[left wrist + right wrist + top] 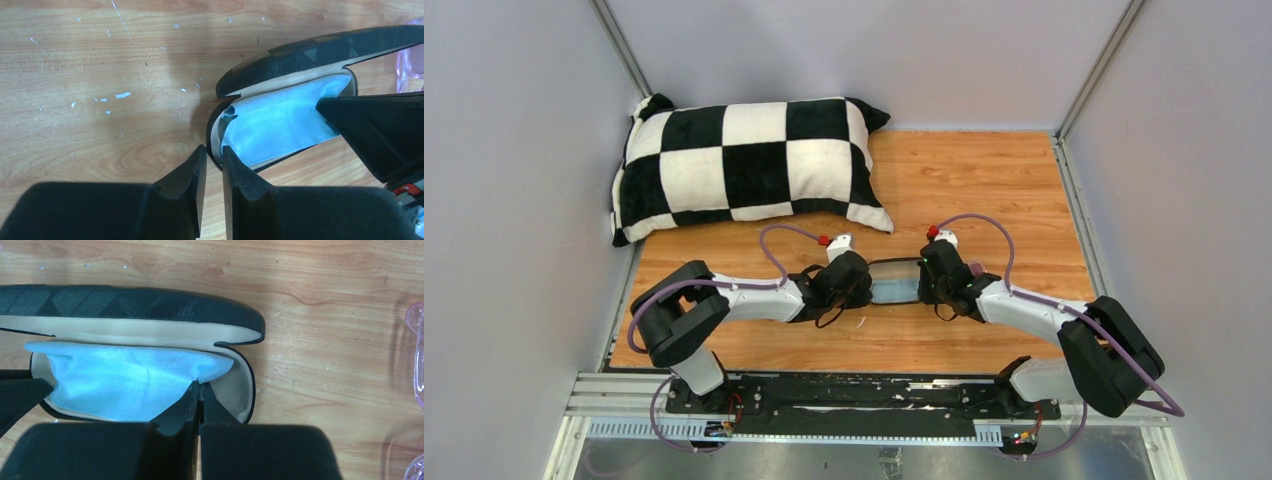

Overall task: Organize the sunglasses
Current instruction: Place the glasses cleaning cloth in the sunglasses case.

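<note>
A: Where are the sunglasses?

B: The sunglasses (417, 360) lie on the worktop (325, 290), outside the case (125, 302) and apart from its end on the right arm's side. Only pink edges show, cut off by the frame in both wrist views.

A: Case?

B: It's open with the beige lining showing, mid-worktop between the two arms. A blue cloth (125, 380) lies inside it.

A: Left gripper?

B: The left gripper (214, 152) is at the case's left end. Its jaws are nearly together, closing on the end rim.

A: Right?

B: The right gripper (200, 390) has its jaws fully together. The tips are at the cloth's edge, by the near rim at the other end. Can't tell if any cloth is caught.

A: Anything else?

B: A checkered pillow (744, 165) sits in the far left corner, well apart from the case.
</note>
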Motion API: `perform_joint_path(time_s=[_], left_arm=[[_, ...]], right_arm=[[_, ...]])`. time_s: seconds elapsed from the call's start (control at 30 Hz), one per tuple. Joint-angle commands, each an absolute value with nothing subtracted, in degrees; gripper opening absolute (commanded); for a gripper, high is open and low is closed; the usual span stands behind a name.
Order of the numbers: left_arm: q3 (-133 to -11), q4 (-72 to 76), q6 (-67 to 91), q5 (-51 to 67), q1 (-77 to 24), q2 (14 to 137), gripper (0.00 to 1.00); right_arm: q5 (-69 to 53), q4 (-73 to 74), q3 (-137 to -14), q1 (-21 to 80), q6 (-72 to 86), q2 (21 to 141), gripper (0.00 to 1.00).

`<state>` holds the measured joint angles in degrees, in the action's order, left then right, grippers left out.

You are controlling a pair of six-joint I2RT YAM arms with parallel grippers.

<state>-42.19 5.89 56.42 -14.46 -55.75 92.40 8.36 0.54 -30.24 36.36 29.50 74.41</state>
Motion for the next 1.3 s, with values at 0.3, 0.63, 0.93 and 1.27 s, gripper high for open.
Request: perform_joint_path(time_s=[0.3,0.63,0.93,1.27], left_arm=[[-44.5,6.7,56.2,-12.9,-55.5,95.8,0.00],[-44.1,6.6,56.7,-12.5,-54.9,95.5,0.00],[-44.2,6.6,57.4,-12.0,-54.8,95.6,0.00],[-44.7,5.4,58.9,-11.2,-54.8,95.0,0.00]], right_arm=[[10.8,4.7,-29.4,36.6,28.8,72.8,0.00],[12.4,6.6,-29.0,36.5,27.5,70.9,0.00],[10.9,6.6,-28.3,36.6,28.2,69.7,0.12],[9.4,13.0,-28.7,36.5,30.3,59.6,0.37]])
